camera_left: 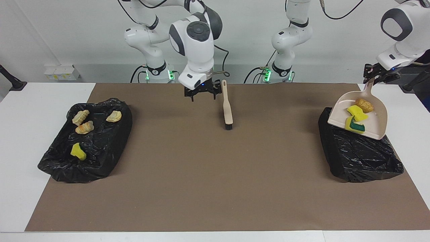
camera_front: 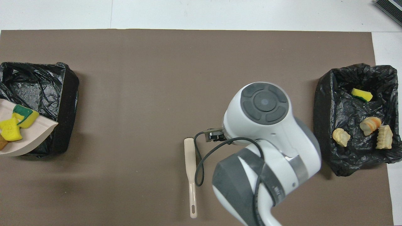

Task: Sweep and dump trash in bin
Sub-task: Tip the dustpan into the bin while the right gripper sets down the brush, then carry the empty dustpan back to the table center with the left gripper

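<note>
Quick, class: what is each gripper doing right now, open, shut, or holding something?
Left gripper: shut on the dustpan handle, over the bin.
Right gripper: open, empty, beside the brush.

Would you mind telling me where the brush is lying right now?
The brush lies flat on the brown mat, midway between the two black bins, near the robots' edge, beside the open right claw, just released.
</note>
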`<state>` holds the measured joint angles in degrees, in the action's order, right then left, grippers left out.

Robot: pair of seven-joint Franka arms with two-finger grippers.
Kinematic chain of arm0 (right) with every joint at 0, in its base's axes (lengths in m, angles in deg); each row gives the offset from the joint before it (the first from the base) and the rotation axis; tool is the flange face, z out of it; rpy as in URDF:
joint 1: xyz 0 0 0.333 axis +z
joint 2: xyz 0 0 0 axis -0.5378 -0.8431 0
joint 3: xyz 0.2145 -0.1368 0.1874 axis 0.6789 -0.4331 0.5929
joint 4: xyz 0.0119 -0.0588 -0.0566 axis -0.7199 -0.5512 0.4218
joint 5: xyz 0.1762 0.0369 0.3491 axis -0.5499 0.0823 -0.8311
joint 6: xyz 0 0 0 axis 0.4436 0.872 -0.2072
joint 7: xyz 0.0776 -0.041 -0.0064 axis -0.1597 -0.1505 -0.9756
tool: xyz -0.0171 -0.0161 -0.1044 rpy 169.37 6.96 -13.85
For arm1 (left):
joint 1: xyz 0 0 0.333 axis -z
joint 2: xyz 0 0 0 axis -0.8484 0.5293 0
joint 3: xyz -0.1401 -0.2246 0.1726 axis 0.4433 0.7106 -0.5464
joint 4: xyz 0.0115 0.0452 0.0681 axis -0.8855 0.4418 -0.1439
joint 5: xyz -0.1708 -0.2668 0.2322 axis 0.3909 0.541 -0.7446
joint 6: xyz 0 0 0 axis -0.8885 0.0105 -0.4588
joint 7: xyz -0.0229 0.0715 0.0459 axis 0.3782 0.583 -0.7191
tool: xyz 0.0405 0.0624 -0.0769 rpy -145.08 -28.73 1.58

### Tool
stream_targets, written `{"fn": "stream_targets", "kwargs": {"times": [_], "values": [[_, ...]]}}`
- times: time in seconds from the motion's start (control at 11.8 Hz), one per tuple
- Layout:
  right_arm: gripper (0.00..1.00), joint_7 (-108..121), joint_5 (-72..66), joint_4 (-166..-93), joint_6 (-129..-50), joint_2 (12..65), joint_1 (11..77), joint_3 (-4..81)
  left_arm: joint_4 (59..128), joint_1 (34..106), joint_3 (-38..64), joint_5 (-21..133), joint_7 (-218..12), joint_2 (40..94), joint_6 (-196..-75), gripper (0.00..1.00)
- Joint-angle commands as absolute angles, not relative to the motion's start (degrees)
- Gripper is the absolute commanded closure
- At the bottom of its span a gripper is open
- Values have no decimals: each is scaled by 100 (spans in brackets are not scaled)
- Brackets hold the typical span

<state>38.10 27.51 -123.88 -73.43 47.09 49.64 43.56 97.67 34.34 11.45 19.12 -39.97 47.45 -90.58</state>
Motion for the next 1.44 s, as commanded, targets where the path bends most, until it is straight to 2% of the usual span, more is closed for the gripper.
{"fn": "stream_targets", "kwargs": {"times": [0.0,0.42,0.59,0.93,1.19,1.36], "values": [[0,3024,3166,-11993,-7217,4669,4460,4415,9844,3589,1138,1325,-3948,4642,-8973,100],[0,984,3395,-11640,-6927,4705,3115,4371,9765,4502,1147,-276,-3948,4783,-8990,100],[0,867,3623,-11622,-6918,4809,2824,4362,9756,4705,1147,-776,-3948,4879,-9034,100],[0,1585,3301,-11561,-6586,5029,2559,4284,9406,4854,1165,-1305,-3834,5028,-8825,100],[0,1526,3027,-11482,-6356,5056,2445,4073,8564,4996,1156,-1517,-3336,5397,-8350,100],[0,1534,3027,-11534,-6356,5135,2436,4072,8210,5091,1174,-1430,-3131,5398,-8287,100]]}}
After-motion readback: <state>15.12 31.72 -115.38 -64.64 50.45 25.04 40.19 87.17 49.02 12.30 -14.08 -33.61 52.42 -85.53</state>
